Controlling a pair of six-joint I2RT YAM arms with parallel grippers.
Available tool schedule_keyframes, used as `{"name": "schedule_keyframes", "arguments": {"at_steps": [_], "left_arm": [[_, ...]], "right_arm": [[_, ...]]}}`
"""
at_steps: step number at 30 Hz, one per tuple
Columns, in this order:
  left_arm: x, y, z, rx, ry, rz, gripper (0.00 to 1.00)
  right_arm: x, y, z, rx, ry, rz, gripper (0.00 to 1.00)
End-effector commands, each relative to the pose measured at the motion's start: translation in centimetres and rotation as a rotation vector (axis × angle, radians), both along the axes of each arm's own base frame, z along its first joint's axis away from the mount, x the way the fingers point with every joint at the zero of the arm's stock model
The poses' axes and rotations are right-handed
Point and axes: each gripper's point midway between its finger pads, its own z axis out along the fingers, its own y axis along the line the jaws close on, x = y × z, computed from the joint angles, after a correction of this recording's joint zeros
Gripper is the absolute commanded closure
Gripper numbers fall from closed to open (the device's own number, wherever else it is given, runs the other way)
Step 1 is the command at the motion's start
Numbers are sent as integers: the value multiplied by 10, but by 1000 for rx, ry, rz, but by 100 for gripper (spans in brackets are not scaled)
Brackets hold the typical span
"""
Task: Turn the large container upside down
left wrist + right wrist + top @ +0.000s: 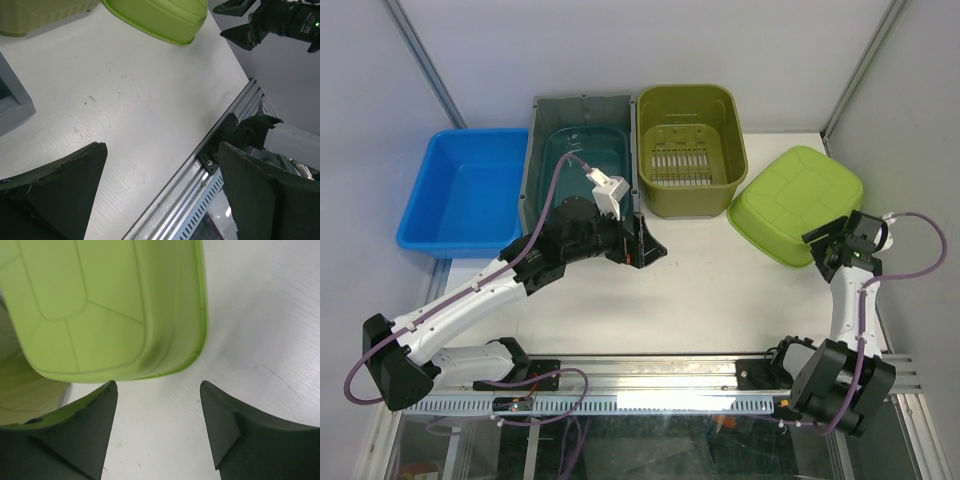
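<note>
Lime-green tub (798, 205) lies bottom face up at the right side of the table (710, 290).
Right gripper (158, 387) released, jaws spread just short of the tub's near edge, not touching it. Left gripper (161, 147) likewise released and empty, over bare table near the grey bin (533, 160).

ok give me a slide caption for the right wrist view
Right gripper open just short of the overturned lime-green container on the white table.
</note>
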Motion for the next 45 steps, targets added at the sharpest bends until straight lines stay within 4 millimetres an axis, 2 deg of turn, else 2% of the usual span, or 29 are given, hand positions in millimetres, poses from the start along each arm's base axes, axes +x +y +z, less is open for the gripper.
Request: {"name": "schedule_keyframes", "arguments": {"at_steps": [1,4,7,12,21,25,32,36,40,42,45], "left_arm": [[0,1,17,-48,-32,12,1],[0,0,17,-48,-31,7,1],[0,0,17,-49,-31,4,1],[-1,1,19,-52,-39,3,1],[1,-6,21,-45,-40,-21,1],[4,-9,21,-43,-37,-20,1],[9,-6,19,-30,-48,12,1],[11,0,16,-23,-55,41,1],[14,5,18,-12,-89,57,1],[15,6,20,1,-106,58,1],[19,9,19,23,-124,67,1]], "right_arm": [[24,-19,43,-9,-115,-64,29],[32,-29,40,2,-95,-108,30],[37,-33,25,26,-40,-128,32],[29,-44,8,5,33,-195,34],[19,-62,-11,-112,115,-192,37],[31,-56,-3,-108,73,-106,37],[57,-46,40,-125,-80,26,33],[68,-40,45,-129,-50,81,33],[90,-30,46,-224,33,149,34],[102,-30,50,-247,31,155,39],[122,-34,38,-220,64,152,53]]}}
